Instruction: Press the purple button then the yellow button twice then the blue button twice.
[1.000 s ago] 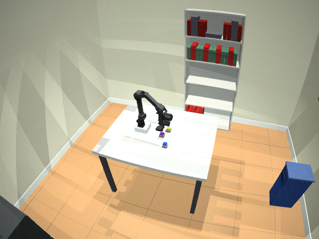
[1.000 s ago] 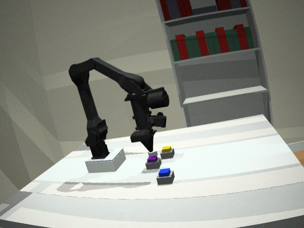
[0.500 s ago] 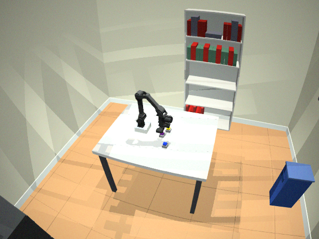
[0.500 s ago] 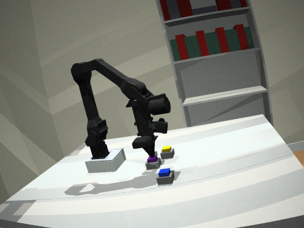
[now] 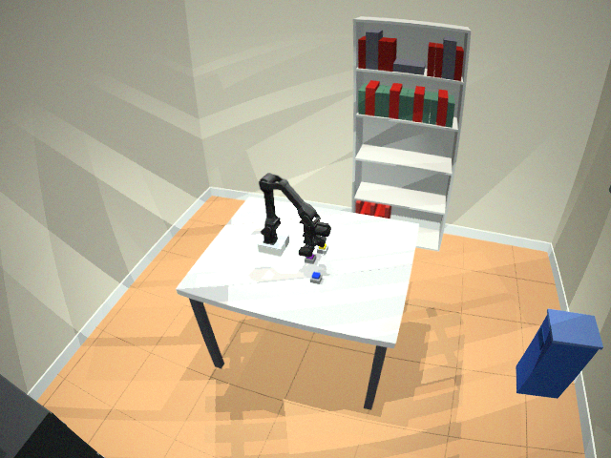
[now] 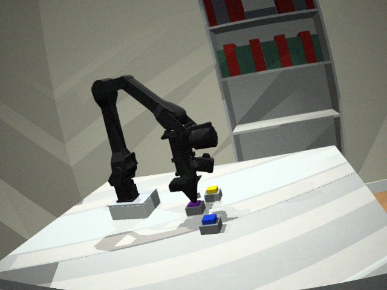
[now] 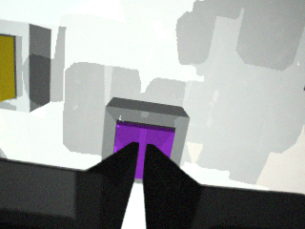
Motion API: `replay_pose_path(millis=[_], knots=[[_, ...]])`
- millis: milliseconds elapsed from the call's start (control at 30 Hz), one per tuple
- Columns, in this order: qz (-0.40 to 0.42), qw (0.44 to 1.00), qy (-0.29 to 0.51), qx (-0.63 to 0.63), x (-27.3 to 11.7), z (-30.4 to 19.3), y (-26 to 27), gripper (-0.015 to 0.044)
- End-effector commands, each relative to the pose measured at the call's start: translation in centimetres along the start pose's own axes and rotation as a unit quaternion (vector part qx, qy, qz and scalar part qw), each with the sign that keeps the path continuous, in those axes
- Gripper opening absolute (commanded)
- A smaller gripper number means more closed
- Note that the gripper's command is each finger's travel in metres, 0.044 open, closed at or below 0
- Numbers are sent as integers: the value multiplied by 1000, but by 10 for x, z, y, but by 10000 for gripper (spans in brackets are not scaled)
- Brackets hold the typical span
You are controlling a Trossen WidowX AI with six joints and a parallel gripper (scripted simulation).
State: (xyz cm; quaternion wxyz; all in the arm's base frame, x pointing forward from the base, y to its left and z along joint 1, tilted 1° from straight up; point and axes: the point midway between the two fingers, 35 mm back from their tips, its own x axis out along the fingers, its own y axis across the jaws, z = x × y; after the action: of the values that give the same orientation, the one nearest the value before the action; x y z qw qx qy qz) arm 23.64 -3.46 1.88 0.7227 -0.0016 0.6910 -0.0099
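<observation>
Narrow, empty jaws (image 5: 306,253) (image 6: 194,201) point down at the purple button (image 6: 194,203) (image 7: 143,134) on the counter (image 5: 365,296) (image 6: 281,218) (image 7: 29,138). It lies directly beneath their tips, touching or nearly so; the first press seems to need only a straight downward push.

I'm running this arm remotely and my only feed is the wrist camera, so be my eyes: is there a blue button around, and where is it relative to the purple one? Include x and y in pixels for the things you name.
Observer: Yes. In the exterior view the blue button (image 5: 315,276) (image 6: 209,219) sits nearer the camera than the purple button (image 6: 194,203) (image 7: 144,135), a little to its right.
Operator: I can't see the arm's base. What's it standing on?
Observer: A pale box-shaped block (image 5: 274,247) (image 6: 127,212) on the white table (image 5: 365,296) (image 6: 265,249).
Operator: Anything behind the table?
Observer: A tall bookshelf (image 5: 354,123) (image 6: 274,69), with red and green books on one shelf.
</observation>
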Motion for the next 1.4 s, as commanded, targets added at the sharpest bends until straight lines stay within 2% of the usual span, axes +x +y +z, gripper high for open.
replay_pose_path(millis=[0, 200, 333, 533, 667, 733, 933, 1200, 1367], knots=[[-2, 1000, 5, -2, 2, -2, 0, 20], [-2, 1000, 5, -2, 2, -2, 0, 20], [-2, 1000, 4, -2, -30, -1, 0, 20], [-2, 1000, 4, -2, -36, -1, 0, 20], [-2, 1000, 4, -2, -85, 0, 0, 20], [-2, 1000, 5, -2, -95, -1, 0, 20], [-2, 1000, 4, -2, -95, 0, 1, 20], [2, 1000, 2, -5, -95, 35, 84, 20], [2, 1000, 3, -2, -95, 36, 91, 20]])
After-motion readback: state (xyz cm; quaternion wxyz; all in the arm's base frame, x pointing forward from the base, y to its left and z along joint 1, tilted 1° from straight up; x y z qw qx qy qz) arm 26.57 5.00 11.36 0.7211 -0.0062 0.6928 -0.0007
